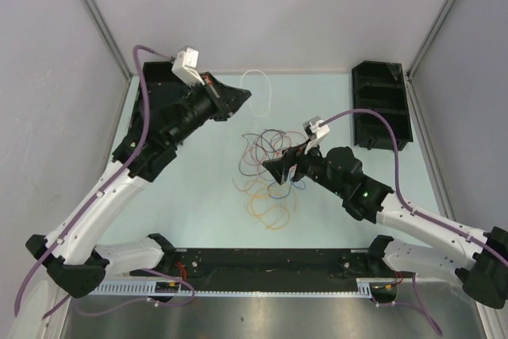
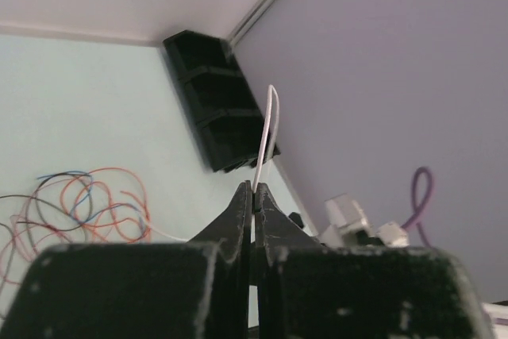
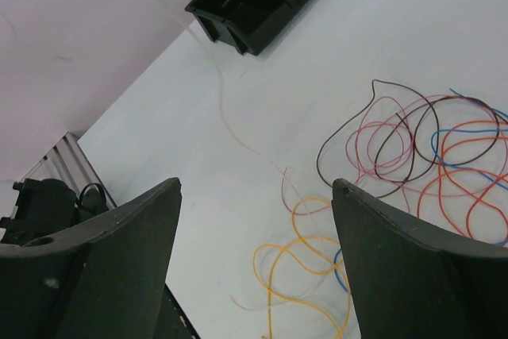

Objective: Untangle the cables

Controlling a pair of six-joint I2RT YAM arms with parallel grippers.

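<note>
Pale mint counter (image 1: pixel 198 220), walled by grey panels (image 1: pixel 48 53), is seen from above. The cables (image 1: pixel 266 176) are spread near its middle as a loose tangle of very thin loops. Red, dark purple and blue strands are seen on the far side, orange ones nearer the arms. A white cable (image 1: pixel 260 89) is looped beyond the heap, toward the far wall, just beside the left gripper (image 1: pixel 244 97). The right gripper (image 1: pixel 279 168) is hung over the right side of the tangle. A black bin (image 1: pixel 381 105) is stood in the far right corner.

From the left wrist, the left gripper is seen closed, with the white cable pinched between its tips and arched upward above them. The coloured loops are seen lying on the counter at the lower left.

From the right wrist, the right gripper is seen wide open, with nothing between its jaws. Orange strands are seen below the gap, and pink-red, dark purple and blue ones to the right.
</note>
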